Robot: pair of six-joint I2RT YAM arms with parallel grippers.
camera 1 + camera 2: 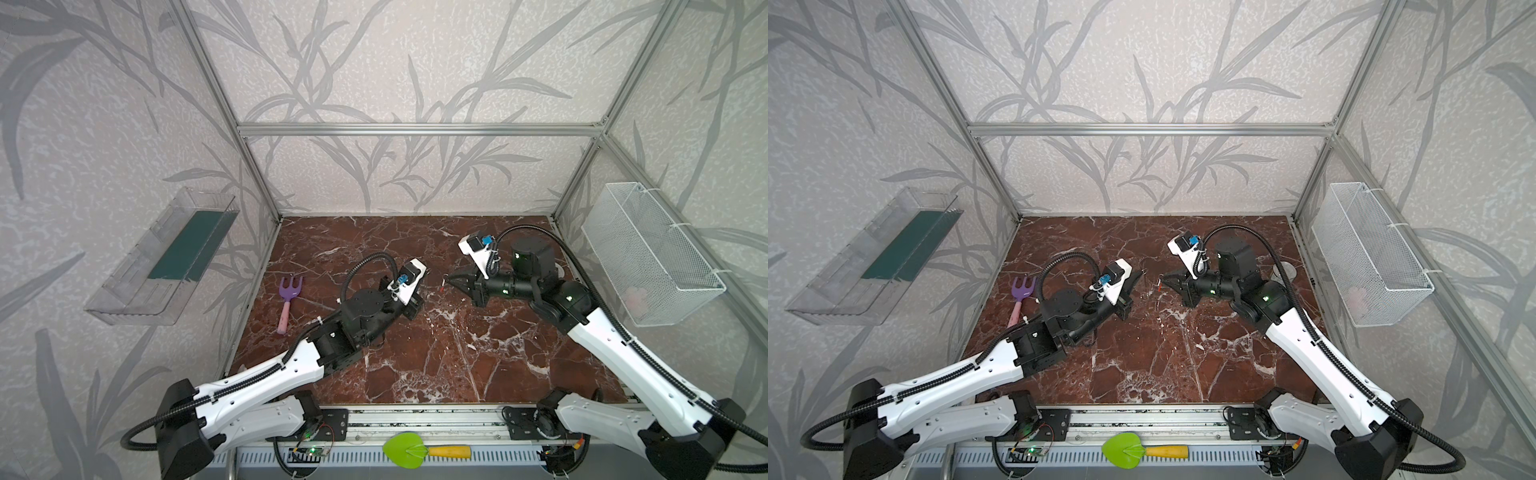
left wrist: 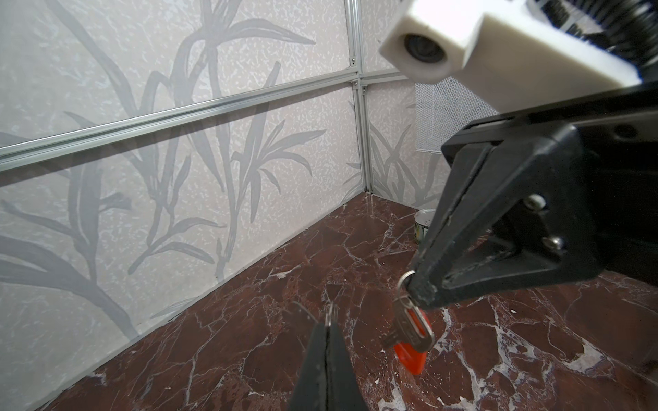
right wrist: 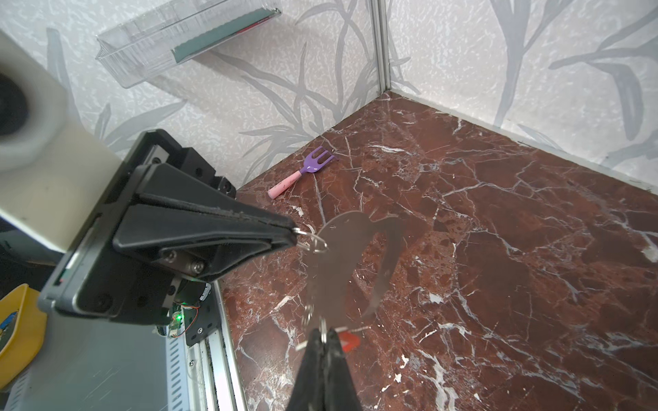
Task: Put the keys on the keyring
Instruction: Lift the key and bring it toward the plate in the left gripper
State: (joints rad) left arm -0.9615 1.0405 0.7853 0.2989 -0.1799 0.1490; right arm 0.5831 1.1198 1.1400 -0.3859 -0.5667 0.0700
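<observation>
Silver keys with their red tag hang from the right gripper, pinched tight on their small ring. The left gripper is clamped too, on thin metal at the edge of the pale-grey keyring, which shows blurred between the two tips. Best hold the keyring steady, close the gap slowly, and thread the small ring on without loosening either pinch

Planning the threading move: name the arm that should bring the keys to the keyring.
Right. The right gripper is shut on the keys, which hang free close to the keyring pinched in the shut left gripper; the left should probably just hold steady.
</observation>
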